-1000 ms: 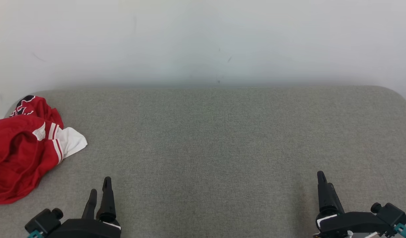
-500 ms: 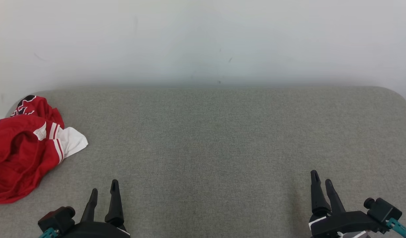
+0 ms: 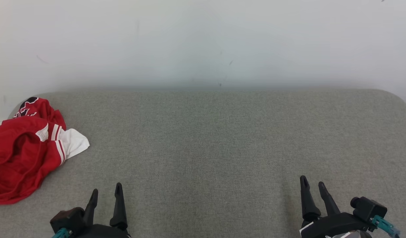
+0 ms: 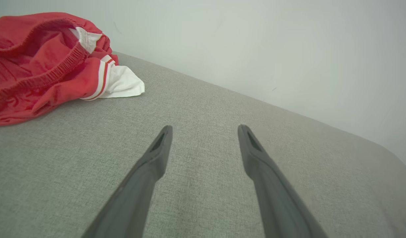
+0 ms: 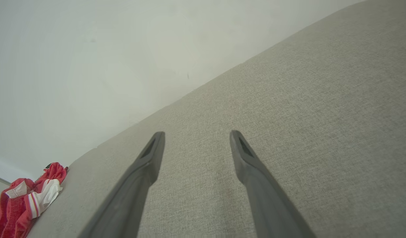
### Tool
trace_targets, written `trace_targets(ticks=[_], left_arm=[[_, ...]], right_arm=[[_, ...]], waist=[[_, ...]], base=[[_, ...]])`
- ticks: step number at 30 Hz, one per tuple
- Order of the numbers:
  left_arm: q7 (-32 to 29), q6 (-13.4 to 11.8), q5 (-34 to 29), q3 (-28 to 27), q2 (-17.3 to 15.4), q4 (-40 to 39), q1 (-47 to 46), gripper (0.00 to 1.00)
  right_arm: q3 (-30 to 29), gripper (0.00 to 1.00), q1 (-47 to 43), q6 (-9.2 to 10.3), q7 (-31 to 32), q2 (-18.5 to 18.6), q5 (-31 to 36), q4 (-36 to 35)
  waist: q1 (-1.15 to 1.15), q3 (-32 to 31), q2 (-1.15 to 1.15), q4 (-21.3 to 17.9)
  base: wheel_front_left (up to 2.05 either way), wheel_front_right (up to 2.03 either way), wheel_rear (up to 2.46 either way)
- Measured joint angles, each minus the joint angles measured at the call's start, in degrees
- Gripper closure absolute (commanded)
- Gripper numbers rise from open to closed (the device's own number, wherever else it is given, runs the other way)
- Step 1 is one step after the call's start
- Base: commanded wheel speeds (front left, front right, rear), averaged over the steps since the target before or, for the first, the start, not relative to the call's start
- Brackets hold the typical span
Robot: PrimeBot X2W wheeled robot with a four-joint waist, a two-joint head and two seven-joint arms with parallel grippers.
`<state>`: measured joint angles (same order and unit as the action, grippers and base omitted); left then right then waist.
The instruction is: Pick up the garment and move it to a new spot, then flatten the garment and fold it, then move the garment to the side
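Observation:
The garment (image 3: pixel 22 152) is a crumpled red piece with white stripes, a white panel and a black-and-white print, bunched at the far left of the grey fabric surface (image 3: pixel 209 142). In the left wrist view the garment (image 4: pixel 41 66) lies up and to the left of my fingers; in the right wrist view the garment (image 5: pixel 24 198) is small at the lower left. My left gripper (image 3: pixel 106 191) stands open near the front edge, well right of the garment and apart from it. My right gripper (image 3: pixel 312 182) is open at the front right, over bare fabric.
A plain pale wall (image 3: pixel 203 43) rises directly behind the surface. The surface's back corners are rounded, and the garment reaches past its left edge.
Both grippers have shifted toward the middle and turned, so each now shows two spread fingers. The head view has drifted slightly. The garment lies as before.

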<state>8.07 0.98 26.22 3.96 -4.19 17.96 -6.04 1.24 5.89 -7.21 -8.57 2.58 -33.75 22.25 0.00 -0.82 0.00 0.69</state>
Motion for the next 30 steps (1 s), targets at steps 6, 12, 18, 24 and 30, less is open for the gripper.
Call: trace_targets(ticks=[6,12,18,24,30], left_arm=[[0.99,-0.46,-3.04,0.83,-0.1,0.99,0.07,0.0],[1.94,-0.14,-4.03,0.87,0.02,3.16,0.08,0.0],[2.94,0.35,-5.59,0.67,0.07,3.75,-0.03,0.0],[3.66,0.02,-7.05,0.57,0.09,4.37,-0.16,0.0],[4.46,-0.15,-9.17,0.89,0.0,4.91,-0.23,0.0]], right_arm=[[-0.18,0.0,-0.03,0.0,0.25,0.03,3.74,0.75],[-0.15,0.0,-0.05,-0.01,0.25,0.04,6.69,0.97],[0.04,0.0,-0.05,-0.1,0.26,0.05,9.72,0.78],[-0.09,0.0,-0.06,-0.1,0.49,0.09,12.25,0.45],[0.03,0.0,-0.06,-0.15,0.46,0.1,14.58,0.25]], waist=[[0.0,-0.24,0.0,-0.1],[0.0,-0.39,0.0,-0.21],[0.0,-0.48,0.0,-0.32],[0.0,-0.42,0.0,-0.21],[0.0,-0.35,0.0,-0.12]], base=[[0.0,0.0,0.0],[0.0,0.0,0.0],[0.0,0.0,0.0],[0.0,0.0,0.0],[0.0,0.0,0.0]])
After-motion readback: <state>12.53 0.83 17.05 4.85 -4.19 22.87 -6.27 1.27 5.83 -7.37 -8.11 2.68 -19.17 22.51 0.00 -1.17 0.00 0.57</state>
